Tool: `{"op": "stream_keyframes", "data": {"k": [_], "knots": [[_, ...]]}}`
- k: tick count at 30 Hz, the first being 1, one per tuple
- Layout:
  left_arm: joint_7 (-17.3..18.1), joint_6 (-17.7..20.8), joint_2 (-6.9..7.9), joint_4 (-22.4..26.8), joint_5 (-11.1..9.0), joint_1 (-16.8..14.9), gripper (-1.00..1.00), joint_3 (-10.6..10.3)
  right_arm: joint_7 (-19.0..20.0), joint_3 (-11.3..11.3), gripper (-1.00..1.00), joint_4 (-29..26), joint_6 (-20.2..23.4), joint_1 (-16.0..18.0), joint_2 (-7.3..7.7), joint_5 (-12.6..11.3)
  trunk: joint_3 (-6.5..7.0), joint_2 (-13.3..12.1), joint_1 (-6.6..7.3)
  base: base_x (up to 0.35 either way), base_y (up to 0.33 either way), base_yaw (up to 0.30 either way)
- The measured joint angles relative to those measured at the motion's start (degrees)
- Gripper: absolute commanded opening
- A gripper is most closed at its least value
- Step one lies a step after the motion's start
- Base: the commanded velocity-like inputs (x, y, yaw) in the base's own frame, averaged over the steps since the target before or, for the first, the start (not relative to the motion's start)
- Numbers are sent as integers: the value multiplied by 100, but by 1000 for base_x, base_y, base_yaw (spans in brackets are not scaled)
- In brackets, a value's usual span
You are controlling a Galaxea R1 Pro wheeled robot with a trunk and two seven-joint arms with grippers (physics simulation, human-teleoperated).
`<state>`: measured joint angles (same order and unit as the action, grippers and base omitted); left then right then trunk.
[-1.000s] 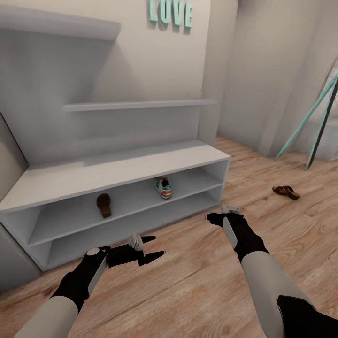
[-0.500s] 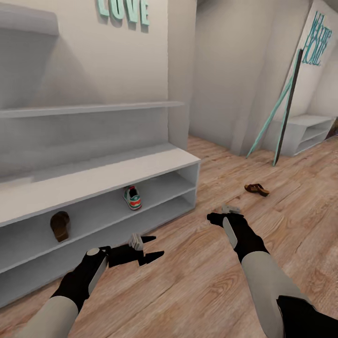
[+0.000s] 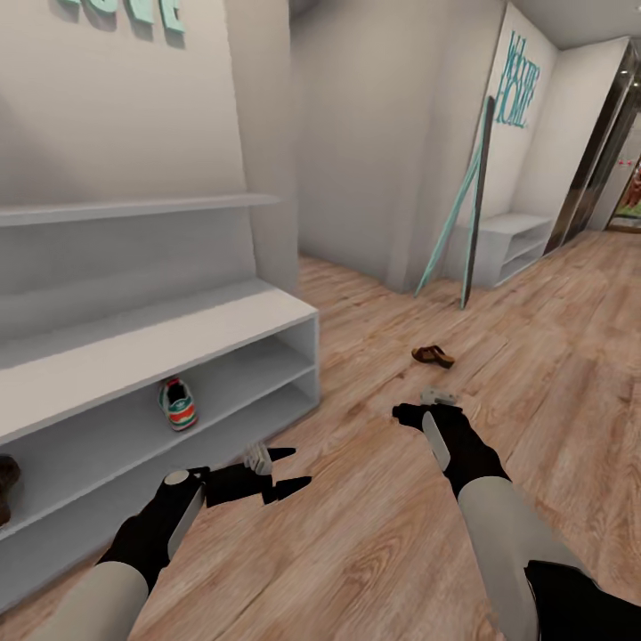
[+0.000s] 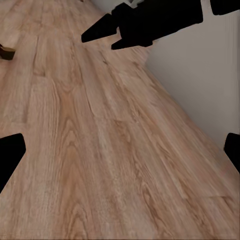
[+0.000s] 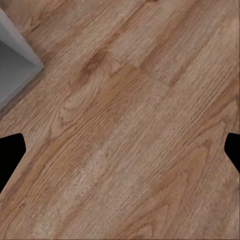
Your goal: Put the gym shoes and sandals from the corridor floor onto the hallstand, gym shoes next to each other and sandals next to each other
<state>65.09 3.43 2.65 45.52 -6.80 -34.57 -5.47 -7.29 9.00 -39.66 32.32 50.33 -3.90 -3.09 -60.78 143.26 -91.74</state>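
Transit between placements. Your left gripper point(image 3: 283, 470) hangs low over the corridor floor point(image 3: 383, 525) with its fingers spread and nothing between them; your right gripper point(image 3: 420, 411) hangs just as low ahead of you, and the wrist views show bare planks between its finger tips, so it too reads as spread and empty. One gym shoe point(image 3: 179, 404) stands on the upper tier of the hallstand point(image 3: 160, 343), and a brown sandal point(image 3: 5, 485) sits on the same tier at the view's edge, well apart from the shoe. A second sandal point(image 3: 433, 356) lies on the floor ahead of your right gripper, near the leaning mirror frame point(image 3: 467, 209). The other gym shoe cannot be located. You appear to be at the fetch step for the floor sandal. Next, you should roll the base toward it, bring the right gripper down over it, then close across its sole.
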Motion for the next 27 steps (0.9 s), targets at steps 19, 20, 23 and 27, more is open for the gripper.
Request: {"op": "stream_keyframes", "data": {"k": [19, 20, 23, 27], "knots": [[-8, 6, 0, 0, 0, -3, 100, 8, 0, 0, 100, 0, 0, -3, 0, 0, 0, 0, 0, 264, -231, -300], [-9, 6, 0, 0, 0, -3, 100, 8, 0, 0, 100, 0, 0, -2, 0, 0, 0, 0, 0, 276, -234, -300], [-9, 6, 0, 0, 0, 0, 100, 9, 0, 0, 100, 0, 0, 0, 0, 0, 0, 0, 0, 277, -235, -300], [-9, 6, 0, 0, 0, -2, 100, 12, 0, 0, 100, 1, 0, 1, 0, 0, 0, 0, 0, 279, -236, -300]]}}
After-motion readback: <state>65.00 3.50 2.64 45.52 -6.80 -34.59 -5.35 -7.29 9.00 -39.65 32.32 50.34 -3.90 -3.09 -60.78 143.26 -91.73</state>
